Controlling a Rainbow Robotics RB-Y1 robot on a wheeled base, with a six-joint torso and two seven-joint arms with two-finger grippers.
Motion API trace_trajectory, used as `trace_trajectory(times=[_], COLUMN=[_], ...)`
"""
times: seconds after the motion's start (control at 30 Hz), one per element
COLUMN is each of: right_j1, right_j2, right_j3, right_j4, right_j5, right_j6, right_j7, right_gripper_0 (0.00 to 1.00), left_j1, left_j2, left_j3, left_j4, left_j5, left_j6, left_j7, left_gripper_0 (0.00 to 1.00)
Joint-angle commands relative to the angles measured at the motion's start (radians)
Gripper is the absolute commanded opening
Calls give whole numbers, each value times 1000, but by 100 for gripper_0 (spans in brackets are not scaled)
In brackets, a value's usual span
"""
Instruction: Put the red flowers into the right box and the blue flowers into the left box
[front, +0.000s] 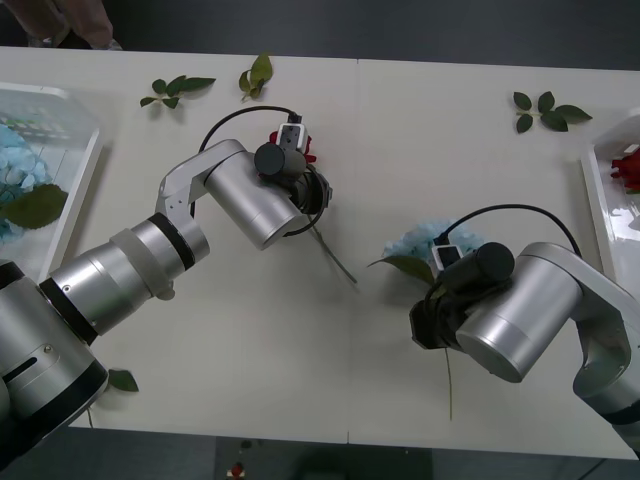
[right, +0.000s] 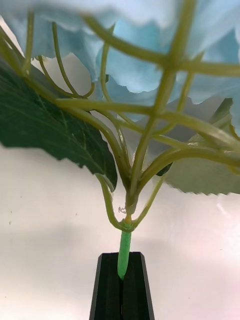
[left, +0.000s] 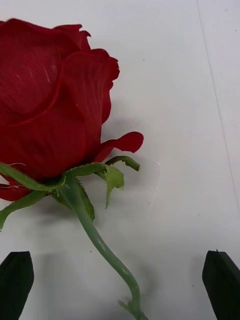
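Observation:
A red flower (left: 50, 100) lies on the white table, seen in the front view as a red head (front: 303, 150) with its stem (front: 335, 255) trailing toward me. My left gripper (left: 117, 254) is open just behind the head, one finger on each side of the stem. My right gripper (right: 122, 257) is shut on the green stem of a blue flower (right: 150, 50), whose pale head (front: 425, 243) shows at the table's middle right. The left box (front: 85, 175) holds blue flowers (front: 20, 165). The right box (front: 592, 185) holds a red flower (front: 627, 165).
Loose green leaf sprigs lie at the back of the table (front: 175, 88), (front: 255, 75), (front: 545, 110), and one leaf (front: 122, 380) near the front left edge. The blue flower's long stem (front: 449, 390) reaches toward the front edge.

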Motion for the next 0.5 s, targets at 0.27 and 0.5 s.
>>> trace_trajectory(times=[0.27,0.5], right_j1=[-2,-4], right_j2=[-18,-21], right_j3=[-136,-248], right_j4=[-48,-86], right_j5=[-96,-162], right_j6=[25,105], right_j7=[-30,-25], right_gripper_0=[0,0], left_j1=[-38,-38], left_j2=[-10,-10], left_j3=[-14,-14], left_j4=[24,27], left_j5=[-46,-53], left_j6=[-9,-9], left_j7=[6,3], left_gripper_0=[74,25])
